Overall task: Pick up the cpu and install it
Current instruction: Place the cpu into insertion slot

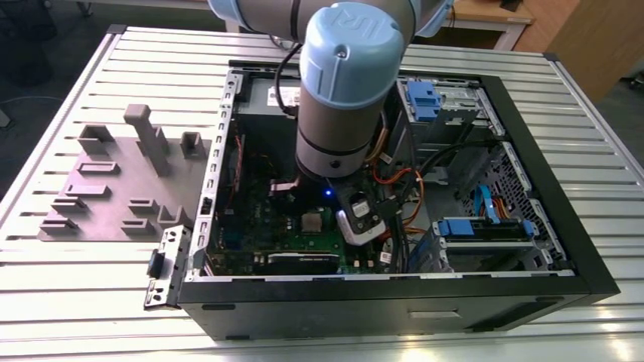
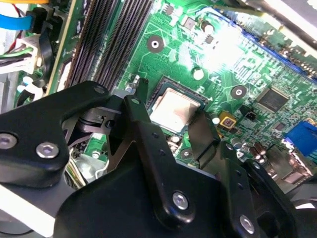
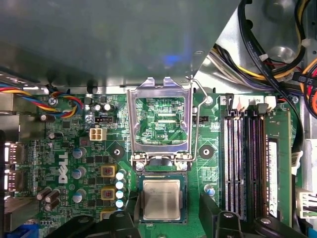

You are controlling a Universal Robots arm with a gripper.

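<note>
I stood by the counter (image 1: 90,302) and looked down into the open computer case (image 1: 403,305). The big arm (image 1: 348,90) reached into it, close over the green motherboard (image 2: 168,29).

The cpu (image 2: 173,110) lay flat in its square socket on the board. In the exterior view it sat near the middle of the frame, a little low (image 1: 315,222). Its grey top faced up and it looked level, not tipped.

The hand (image 2: 172,101) hung right above it. Its two black fingers (image 2: 143,129) were spread apart, one on each side of the cpu. In the first wrist view I could see a bit of board between the chip (image 3: 161,199) and one finger, so I think the hand was not pinching anything.

The silver socket frame (image 3: 158,88) stood open, flipped up beside the socket. The long memory slots (image 3: 242,158) ran near it.

So I think most of the job was done: the cpu was in its place. The frame was not yet shut over it, so the chip was not locked down.
</note>
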